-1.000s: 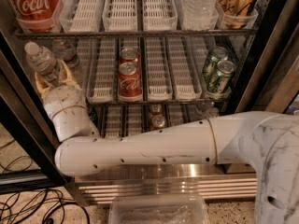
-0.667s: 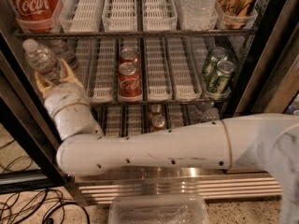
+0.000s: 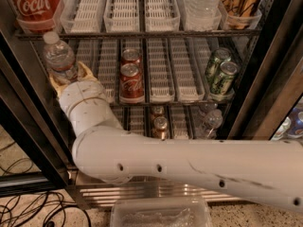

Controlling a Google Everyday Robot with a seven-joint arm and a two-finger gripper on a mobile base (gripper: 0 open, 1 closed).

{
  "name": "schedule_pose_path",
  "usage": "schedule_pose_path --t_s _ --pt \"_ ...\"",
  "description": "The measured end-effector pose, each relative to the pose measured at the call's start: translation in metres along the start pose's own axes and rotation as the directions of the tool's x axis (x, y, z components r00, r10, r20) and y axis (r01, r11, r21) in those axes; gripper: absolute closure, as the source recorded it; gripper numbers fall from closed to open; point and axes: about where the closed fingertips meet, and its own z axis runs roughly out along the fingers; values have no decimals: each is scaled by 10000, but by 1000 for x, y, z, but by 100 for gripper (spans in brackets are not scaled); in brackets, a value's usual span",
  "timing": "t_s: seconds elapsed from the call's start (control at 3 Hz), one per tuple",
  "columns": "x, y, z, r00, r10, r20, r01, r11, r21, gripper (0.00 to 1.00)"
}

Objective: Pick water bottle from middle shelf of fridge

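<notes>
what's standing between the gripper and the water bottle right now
Nothing visible. The gripper is closed around the lower half of the water bottle at the left end of the middle shelf; the red cans stand apart, further along the shelf.

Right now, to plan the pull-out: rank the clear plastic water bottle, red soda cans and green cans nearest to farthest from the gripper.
1. The clear plastic water bottle: held in the gripper, left.
2. The red soda cans: middle shelf, centre.
3. The green cans: far right.
</notes>
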Motion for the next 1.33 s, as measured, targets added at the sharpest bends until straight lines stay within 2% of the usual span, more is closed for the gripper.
schedule_pose_path --t_s 0.33,0.67,1.0,1.33 --pt "10 -21 -23 9887 802 -1268 -825 9965 -128 100" --pt "33 -42 -36 9601 1301 -2476 -1410 9897 -265 100" --pt "46 -26 -42 9288 2000 -3119 -2320 9703 -688 100" --pt "45 -25 -42 9288 2001 -3118 -2322 9702 -692 100"
